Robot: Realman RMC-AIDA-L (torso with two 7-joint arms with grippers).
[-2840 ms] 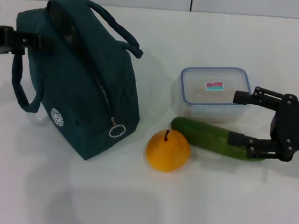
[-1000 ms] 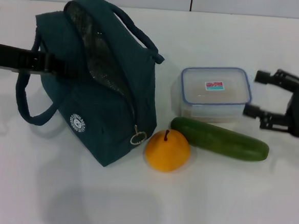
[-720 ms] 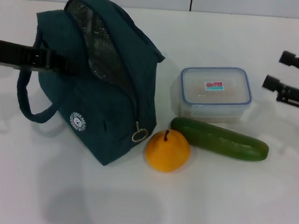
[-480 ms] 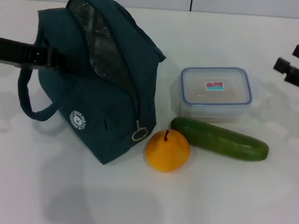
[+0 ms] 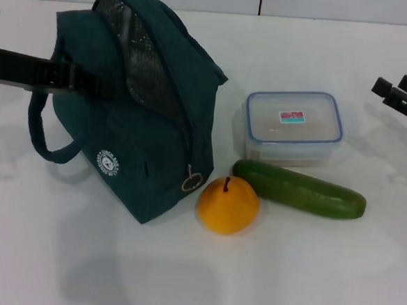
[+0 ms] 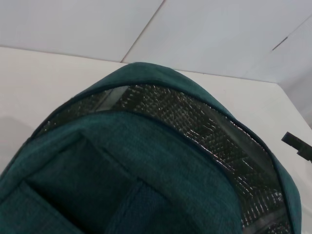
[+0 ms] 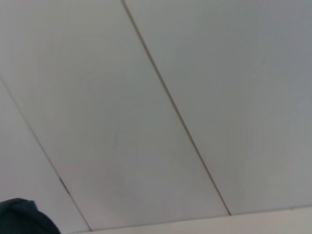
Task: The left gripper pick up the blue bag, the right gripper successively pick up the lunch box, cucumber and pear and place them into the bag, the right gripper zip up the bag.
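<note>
The blue bag [image 5: 140,155] stands tilted on the white table, its top flap open and the silver foil lining [image 5: 137,50] showing. My left gripper [image 5: 83,81] reaches in from the left and is shut on the bag's upper left edge. In the left wrist view the bag [image 6: 146,195] fills the lower part of the picture. The lunch box [image 5: 293,124] sits right of the bag. Just in front of it lies the cucumber [image 5: 299,189], with the pear [image 5: 228,204] at its left end, close to the bag's ring-pull [image 5: 189,181]. My right gripper [image 5: 395,88] hovers open at the far right edge, holding nothing.
One loop handle [image 5: 44,134] hangs down the bag's left side. The white table [image 5: 195,277] stretches bare in front of the objects. The right wrist view shows only the panelled wall [image 7: 170,107] and a corner of the bag [image 7: 19,217].
My right gripper has drawn back from the cucumber, down and to the far right. The bag has shifted right and its top has come open, showing the foil.
</note>
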